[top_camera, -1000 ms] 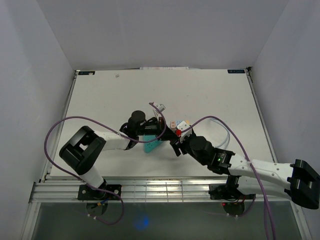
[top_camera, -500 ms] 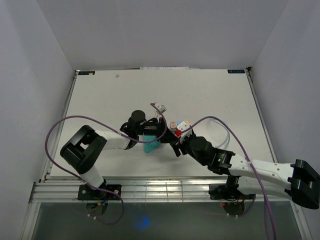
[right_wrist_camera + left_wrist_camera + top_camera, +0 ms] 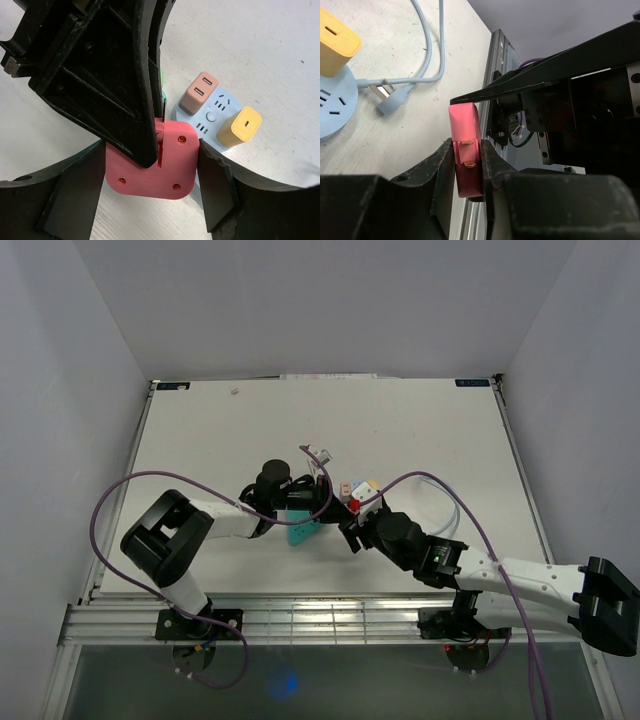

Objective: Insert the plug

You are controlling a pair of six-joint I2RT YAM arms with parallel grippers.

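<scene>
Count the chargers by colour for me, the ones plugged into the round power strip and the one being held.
Yellow charger: 1
Pinkish-brown charger: 1
Red charger: 1
Total: 3

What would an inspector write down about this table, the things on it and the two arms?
Surface: white table, matt.
Job's things: red plug held between both grippers; round blue socket already carries a pink adapter and a yellow adapter.
Clutter: teal object beside the left gripper, purpose unclear.
Grippers: left gripper and right gripper both shut on the red plug.
Cables: pale blue cord loose on the table, its end unplugged; purple cables along the arms.
Surroundings: grey walls on three sides.
</scene>
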